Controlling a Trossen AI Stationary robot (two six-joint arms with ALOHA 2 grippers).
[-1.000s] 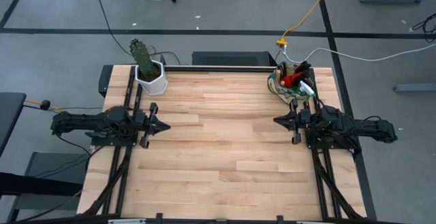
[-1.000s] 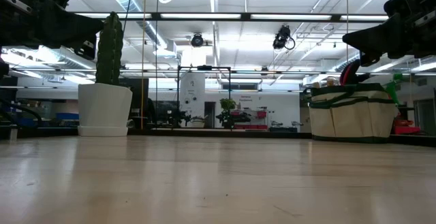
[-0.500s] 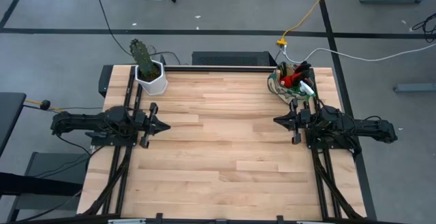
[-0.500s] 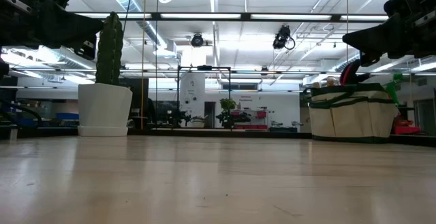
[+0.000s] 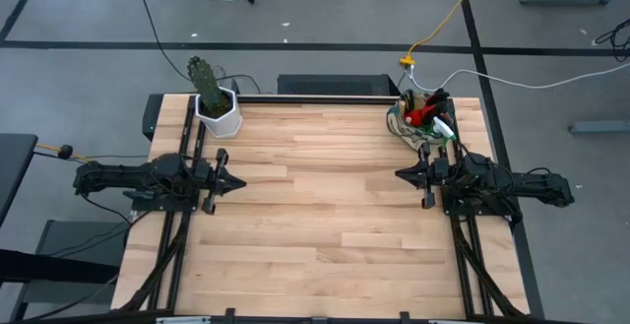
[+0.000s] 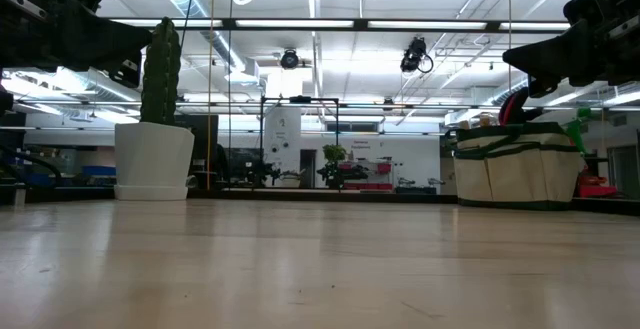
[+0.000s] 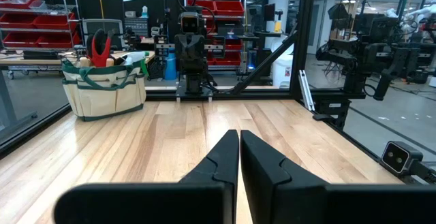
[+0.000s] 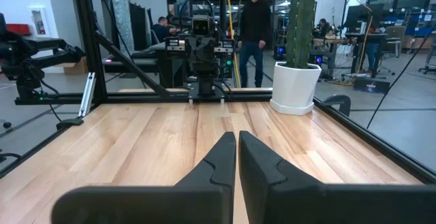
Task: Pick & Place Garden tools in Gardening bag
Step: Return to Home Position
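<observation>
The beige gardening bag (image 5: 421, 119) with dark green trim stands on its base at the table's far right corner; it also shows in the low view (image 6: 515, 164) and the left wrist view (image 7: 103, 88). Garden tools stick up out of it: red gloves (image 5: 423, 115), a green sprayer (image 6: 578, 124), dark handles (image 7: 100, 47). My left gripper (image 5: 242, 181) is shut and empty at the table's left side. My right gripper (image 5: 399, 174) is shut and empty at the right side, on the near side of the bag.
A white hexagonal pot with a green cactus (image 5: 217, 107) stands at the far left corner, also in the right wrist view (image 8: 297, 81). Bare wooden table (image 5: 325, 216) lies between the arms. People stand in the room beyond the table (image 8: 256, 26).
</observation>
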